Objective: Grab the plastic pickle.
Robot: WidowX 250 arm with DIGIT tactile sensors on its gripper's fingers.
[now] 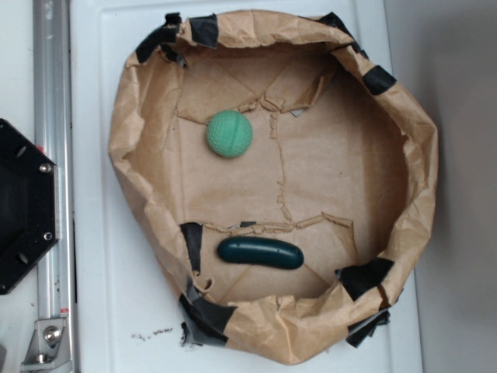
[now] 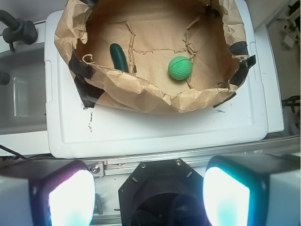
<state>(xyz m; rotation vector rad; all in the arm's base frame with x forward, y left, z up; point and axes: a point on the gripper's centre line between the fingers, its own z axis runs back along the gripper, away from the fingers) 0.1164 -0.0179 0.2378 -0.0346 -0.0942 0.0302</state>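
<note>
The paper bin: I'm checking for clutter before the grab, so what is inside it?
Inside the paper bin lie the plastic pickle and a green ball, apart from each other on torn brown paper. In the wrist view the near wall hides the pickle's lower end.

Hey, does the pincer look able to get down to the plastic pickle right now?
Probably yes. The pincer is open; the plastic pickle lies uncovered near the paper wall, apart from the ball.

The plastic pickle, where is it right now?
In the exterior view the plastic pickle lies inside the brown paper basin, near its lower rim, below the green ball.
</note>
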